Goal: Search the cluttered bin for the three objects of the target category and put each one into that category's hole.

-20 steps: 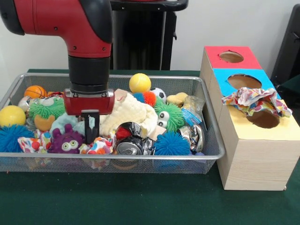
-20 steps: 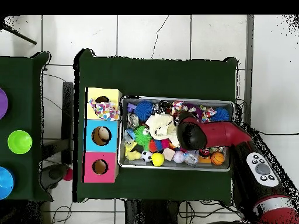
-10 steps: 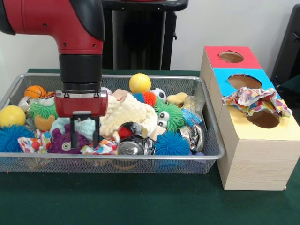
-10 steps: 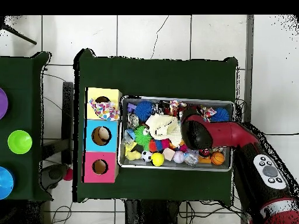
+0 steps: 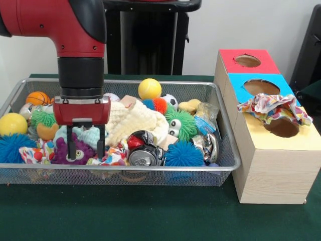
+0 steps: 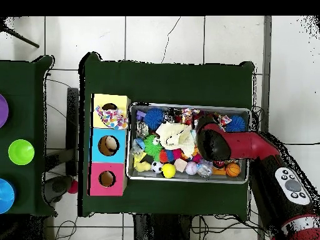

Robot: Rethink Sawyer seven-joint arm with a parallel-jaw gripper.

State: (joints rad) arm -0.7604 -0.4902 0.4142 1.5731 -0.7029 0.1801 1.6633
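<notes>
The wire mesh bin [image 5: 125,170] is full of toys. My gripper [image 5: 86,146] is open and reaches down into its front left part. Its left finger stands in front of a purple fuzzy toy [image 5: 76,152] and its right one just right of the toy. One printed cloth [image 5: 111,157] lies just right of the gripper at the front wall. Another [image 5: 32,153] lies to its left. A third [image 5: 271,106] is draped over the hole [image 5: 284,128] in the yellow box top and partly covers it. It also shows in the overhead view [image 6: 112,117]. There the arm [image 6: 215,145] hides the gripper.
A cream knitted cloth [image 5: 133,123], a crushed can [image 5: 145,155], blue spiky balls [image 5: 183,154], a green fuzzy toy [image 5: 181,124] and yellow balls [image 5: 149,89] crowd the bin. The blue-topped [image 5: 261,88] and red-topped [image 5: 247,61] boxes stand behind the yellow one.
My gripper has moved left in the front view and risen slightly. Its fingers have spread from shut to open.
</notes>
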